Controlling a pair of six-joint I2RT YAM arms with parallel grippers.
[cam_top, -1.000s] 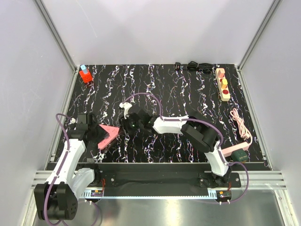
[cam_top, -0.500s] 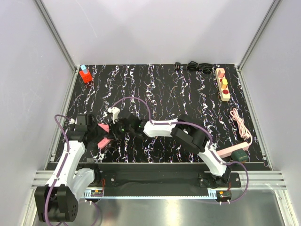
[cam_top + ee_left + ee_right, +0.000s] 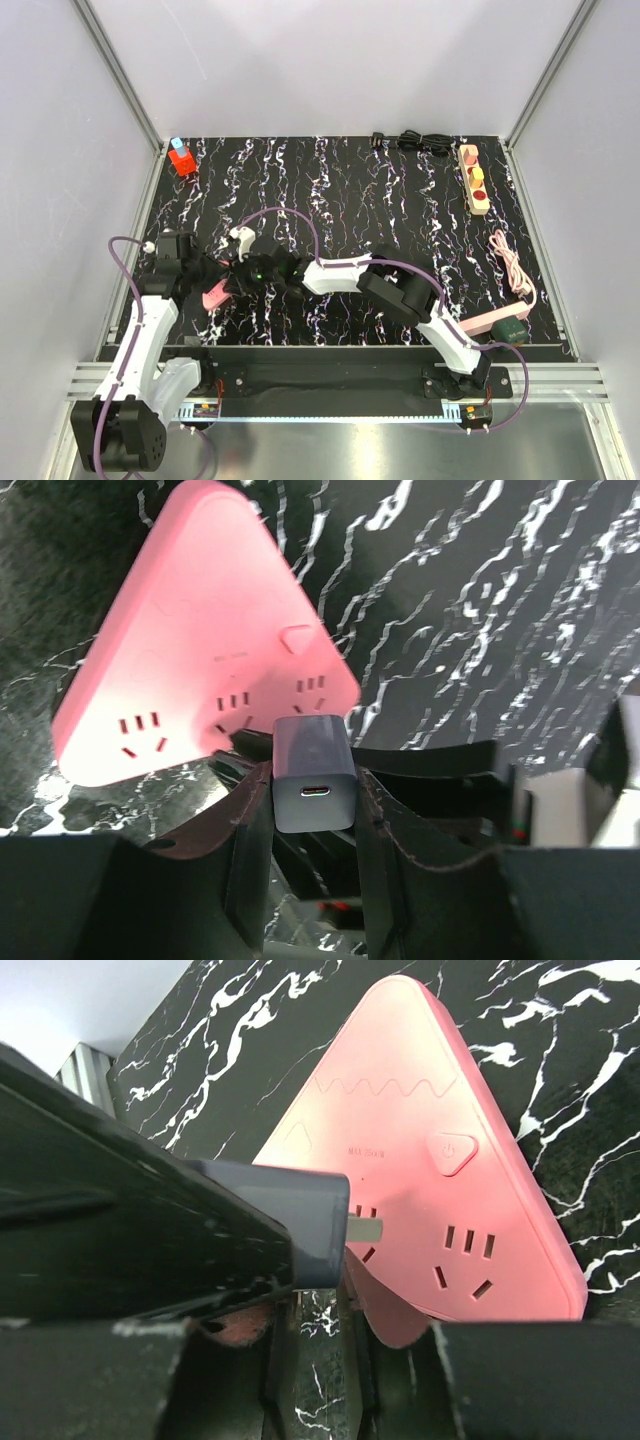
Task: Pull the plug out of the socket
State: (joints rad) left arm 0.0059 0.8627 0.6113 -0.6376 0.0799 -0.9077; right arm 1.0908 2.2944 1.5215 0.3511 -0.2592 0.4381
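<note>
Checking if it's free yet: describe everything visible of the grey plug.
The grey plug is a small boxy charger, matte plastic by its look, with a USB-C port in its rear face. The left gripper pinches its sides. A bare metal prong shows between it and the tilted pink triangular socket, so it is at least partly out; whether the tip sits in a slot is unclear.

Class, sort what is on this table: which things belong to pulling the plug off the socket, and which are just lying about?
Job in hand: grey plug, pink triangular socket, left gripper, right gripper.
Lying about: beige strip, black cable, pink cord, red block, pink bar.
</note>
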